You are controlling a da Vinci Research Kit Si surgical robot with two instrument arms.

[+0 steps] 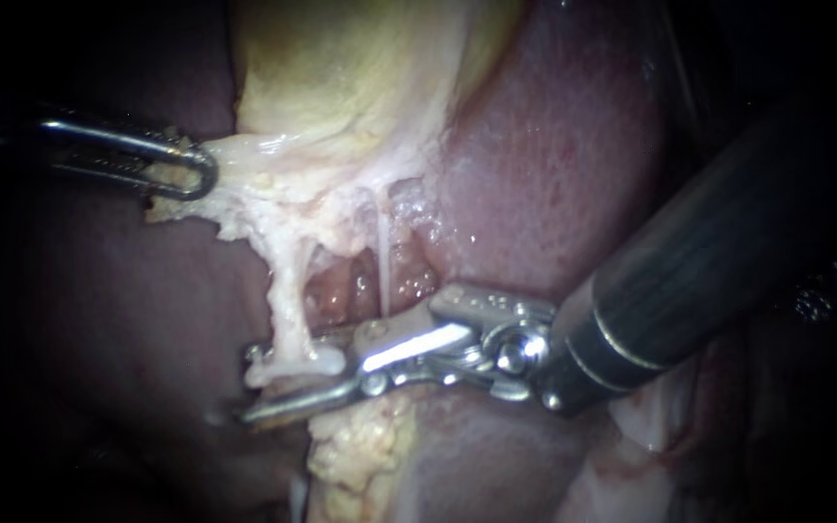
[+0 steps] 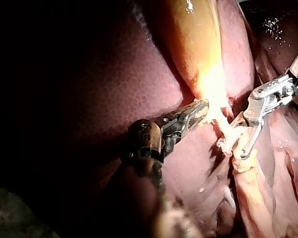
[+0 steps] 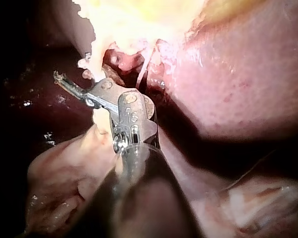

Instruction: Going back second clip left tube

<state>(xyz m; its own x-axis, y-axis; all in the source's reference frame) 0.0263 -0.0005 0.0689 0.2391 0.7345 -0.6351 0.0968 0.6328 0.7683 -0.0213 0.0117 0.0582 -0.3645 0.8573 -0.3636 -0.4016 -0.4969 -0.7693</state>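
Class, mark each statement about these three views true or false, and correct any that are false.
1. The left tool grips pale tissue at the lower end of the gallbladder. True.
2. The right tool hangs clear of every tube. False: its open jaws straddle the left tube.
3. The two tools touch each other. False: they are apart.
4. The liver lies beside the gallbladder. True.

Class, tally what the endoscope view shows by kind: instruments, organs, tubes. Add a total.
Instruments: 2 (left instrument, right instrument)
Organs: 2 (liver, gallbladder)
Tubes: 2 (left tube, right tube)
Total: 6
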